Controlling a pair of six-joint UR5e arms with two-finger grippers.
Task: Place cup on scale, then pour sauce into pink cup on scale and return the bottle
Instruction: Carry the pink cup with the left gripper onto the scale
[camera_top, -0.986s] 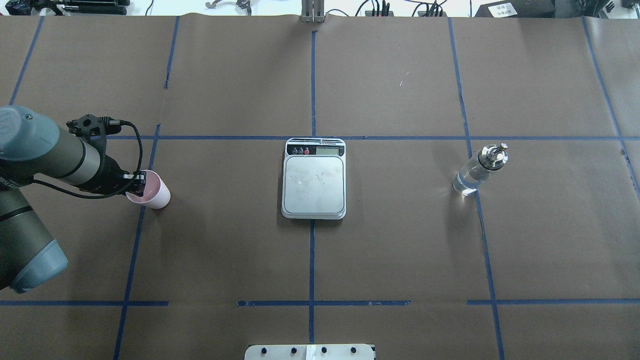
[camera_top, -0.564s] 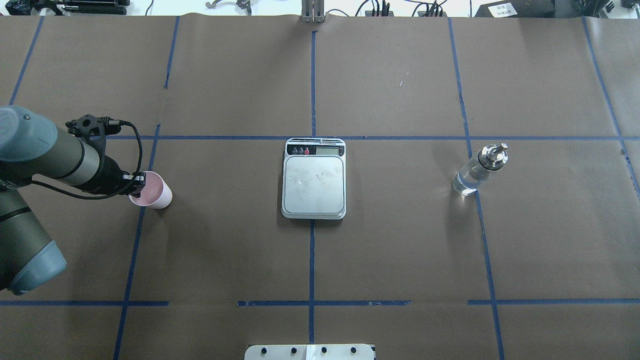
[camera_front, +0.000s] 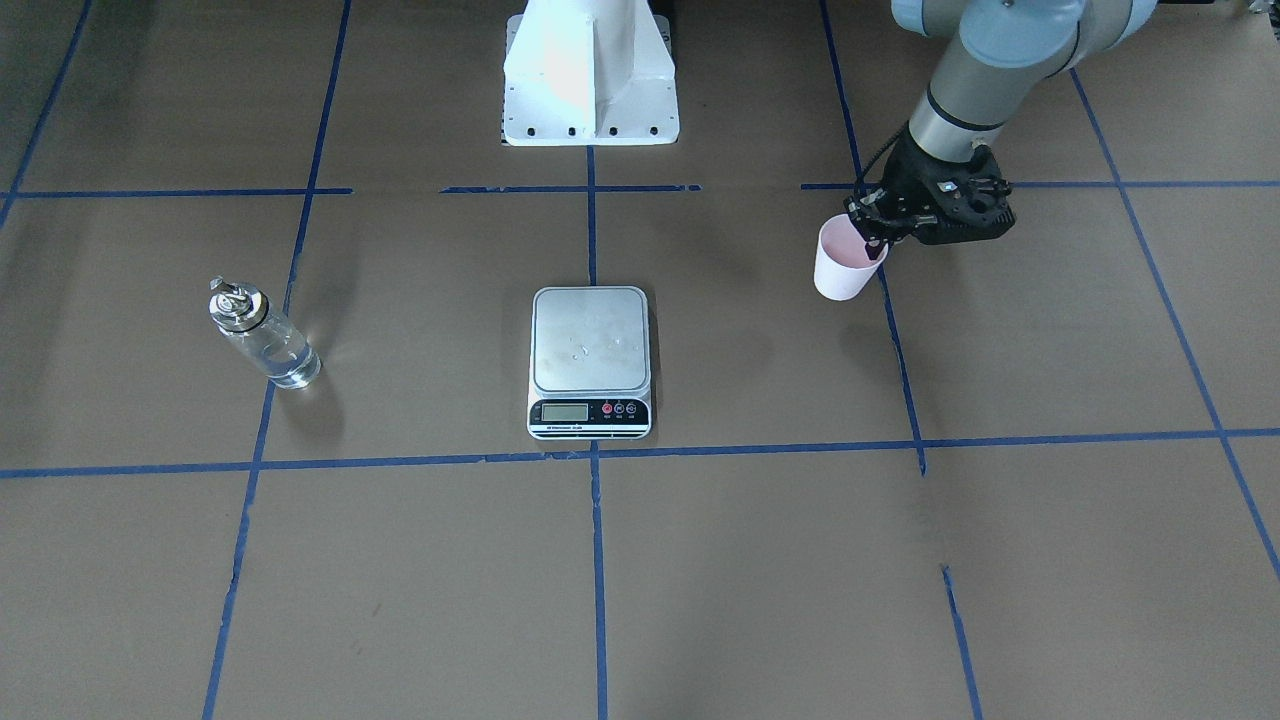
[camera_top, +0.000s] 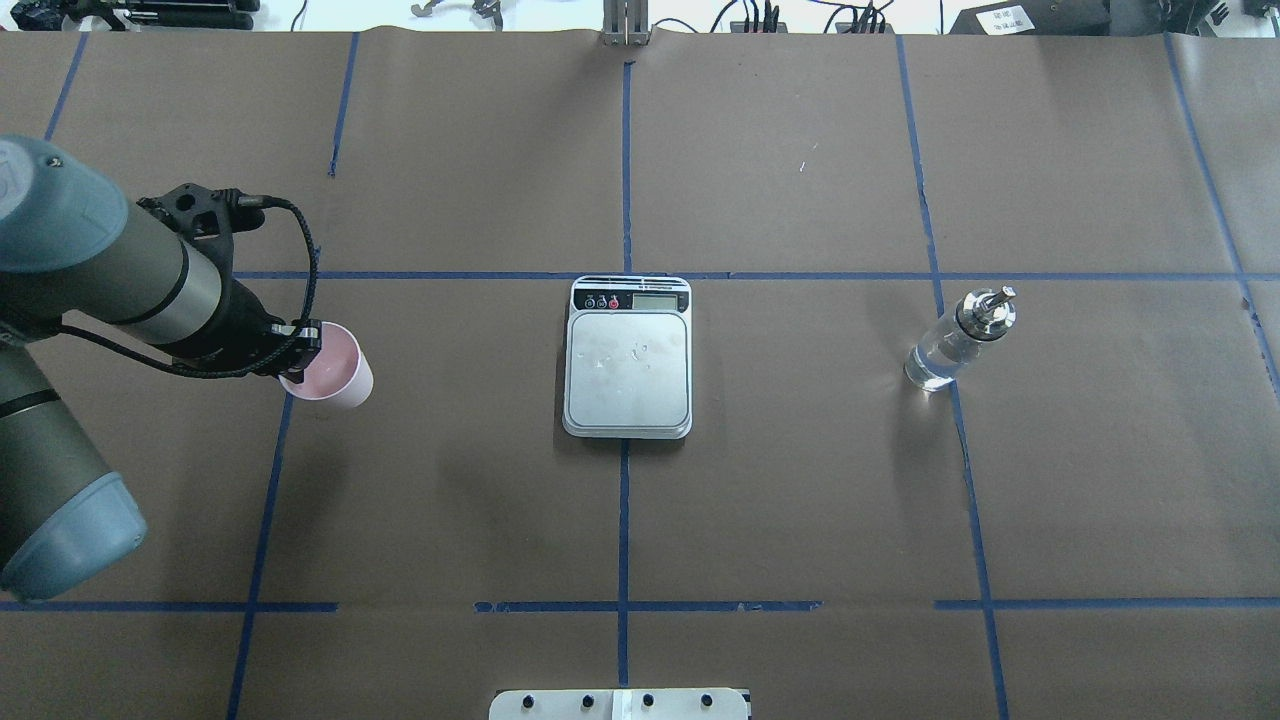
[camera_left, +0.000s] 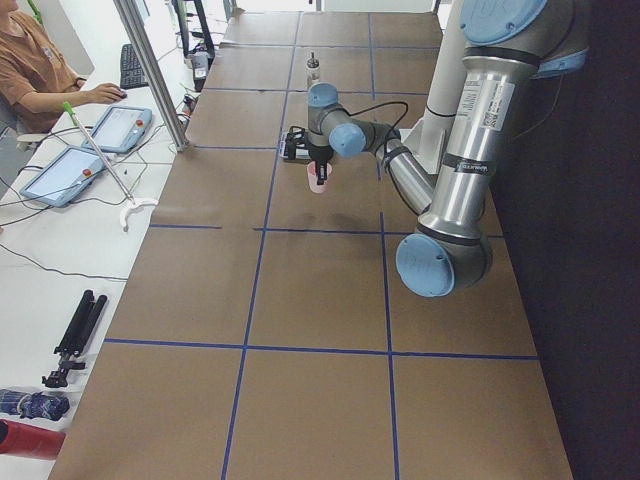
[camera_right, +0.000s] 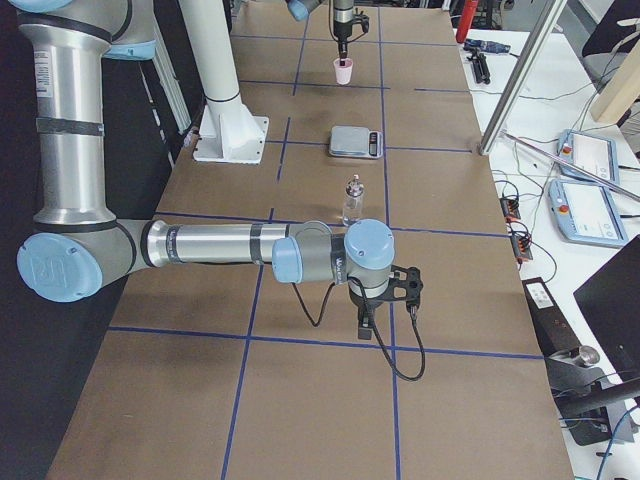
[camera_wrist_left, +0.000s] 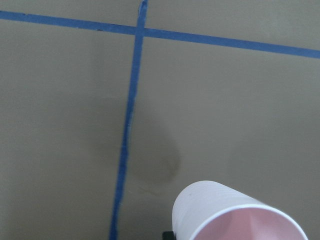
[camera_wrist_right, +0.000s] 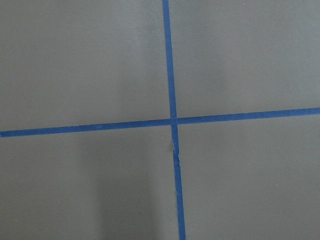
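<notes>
The pale pink cup hangs above the table, left of the scale, and casts a shadow on the paper below it. My left gripper is shut on the cup's rim; the front-facing view shows the cup under the gripper. In the left wrist view the cup fills the lower right corner. The scale's silver platform carries nothing. The clear glass bottle of colourless sauce stands upright to the right of the scale. My right gripper shows only in the exterior right view, low over the table; I cannot tell its state.
Blue tape lines cross the brown paper. The white robot base stands below the scale in the top view. A person sits at a side desk with tablets. More tablets and cables lie beside the table's other end.
My left gripper has carried the cup to the right, toward the scale, and somewhat higher. Scale and bottle have not moved.
</notes>
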